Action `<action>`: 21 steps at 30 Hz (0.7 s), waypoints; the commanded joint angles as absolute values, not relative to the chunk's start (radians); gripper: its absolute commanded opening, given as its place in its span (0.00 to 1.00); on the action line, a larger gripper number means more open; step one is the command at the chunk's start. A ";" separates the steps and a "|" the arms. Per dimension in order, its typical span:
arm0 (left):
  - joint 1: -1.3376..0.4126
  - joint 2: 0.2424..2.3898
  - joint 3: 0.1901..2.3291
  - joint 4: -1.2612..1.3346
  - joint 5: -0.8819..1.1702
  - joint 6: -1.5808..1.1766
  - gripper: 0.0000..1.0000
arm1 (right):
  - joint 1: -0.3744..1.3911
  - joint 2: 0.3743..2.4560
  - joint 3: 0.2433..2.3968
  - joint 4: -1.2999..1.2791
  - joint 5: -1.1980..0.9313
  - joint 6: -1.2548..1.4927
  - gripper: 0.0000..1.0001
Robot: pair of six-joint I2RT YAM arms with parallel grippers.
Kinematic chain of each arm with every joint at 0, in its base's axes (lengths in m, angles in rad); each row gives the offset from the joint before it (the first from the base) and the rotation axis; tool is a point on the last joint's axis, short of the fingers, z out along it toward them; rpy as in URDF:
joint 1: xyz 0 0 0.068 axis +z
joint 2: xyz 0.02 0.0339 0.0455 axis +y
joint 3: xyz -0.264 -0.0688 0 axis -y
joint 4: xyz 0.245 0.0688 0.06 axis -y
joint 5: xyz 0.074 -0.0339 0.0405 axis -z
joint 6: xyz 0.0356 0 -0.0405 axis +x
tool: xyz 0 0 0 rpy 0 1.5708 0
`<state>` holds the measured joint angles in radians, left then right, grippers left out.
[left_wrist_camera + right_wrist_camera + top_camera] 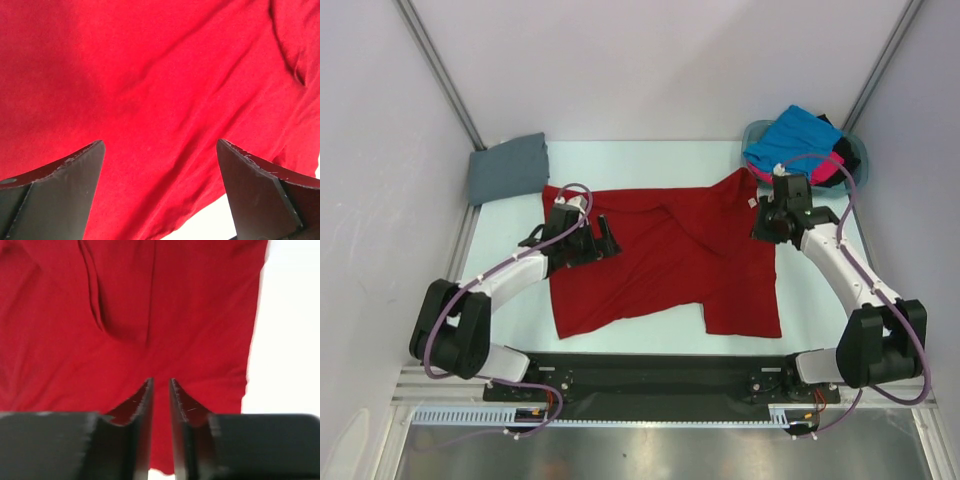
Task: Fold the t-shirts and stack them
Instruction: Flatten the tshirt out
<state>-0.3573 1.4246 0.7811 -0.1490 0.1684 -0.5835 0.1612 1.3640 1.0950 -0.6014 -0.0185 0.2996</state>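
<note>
Top external view is showing the deep red t-shirt [660, 260] lying spread across the middle of the pale table [620, 160], wrinkled, with its lower hem toward the left and one sleeve reaching toward the far right. A small white tag [753, 203] is showing near that sleeve, at the shirt's far right edge; any writing on it is too small to read, and no other brand or print is showing on the cloth.

The left gripper [608, 240] is hovering over the shirt's left part. Its wrist camera is showing both fingers [65, 190] standing wide apart and released, with only red cloth and a sliver of table between them.

The right gripper [763, 228] is sitting over the shirt's right edge, just below the tag. Its wrist picture is blurred, yet its fingers [137, 415] are standing nearly together with a thin slit between them, and no cloth is showing pinched there.

The slate grey t-shirt [508, 168] is lying folded at the far left corner, just beside the red one. At the far right, the teal basket [757, 130] is holding the bright blue t-shirt [790, 140] on top, with the hot pink t-shirt [825, 172] and the black t-shirt [835, 150] bunched under and behind it.
</note>
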 commanded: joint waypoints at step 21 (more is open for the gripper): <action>-0.371 1.664 0.959 -0.379 -0.018 -0.506 1.00 | 0.371 1.571 1.008 -0.587 0.058 0.347 0.24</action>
<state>-0.3676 1.6226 0.9047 -0.3283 0.0242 -0.5388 0.3557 1.5429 0.9905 -0.6029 0.0067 0.3408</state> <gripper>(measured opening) 0.996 0.242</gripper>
